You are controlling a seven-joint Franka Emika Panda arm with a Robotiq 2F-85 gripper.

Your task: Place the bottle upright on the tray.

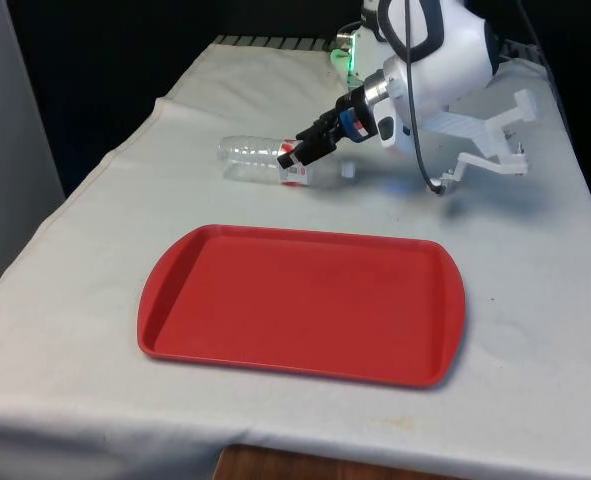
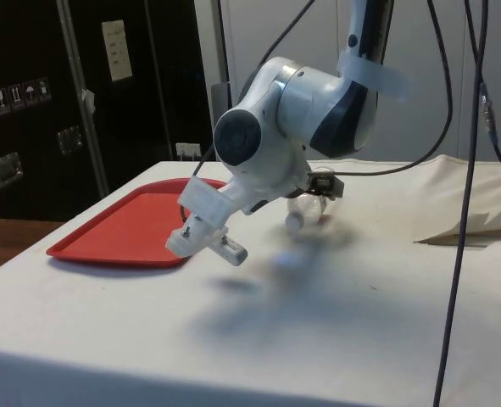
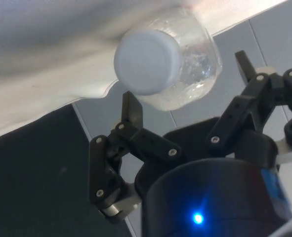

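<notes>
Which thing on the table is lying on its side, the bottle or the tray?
The clear bottle lies tipped over on the cloth beyond the red tray, which lies flat. The gripper is at it.

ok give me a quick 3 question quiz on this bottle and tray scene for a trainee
1. True or false: the bottle stands upright on the tray.
2. Which colour is the tray? A) blue B) red C) green
3. Fill in: the gripper is at the bottle's ____ end, the one nearer the front view's right.

Key:
1. False. The bottle lies on its side on the white cloth, beyond the tray's far edge.
2. B, red.
3. Cap. In the wrist view the white cap faces the gripper, whose fingers are spread on either side of the bottle.
</notes>
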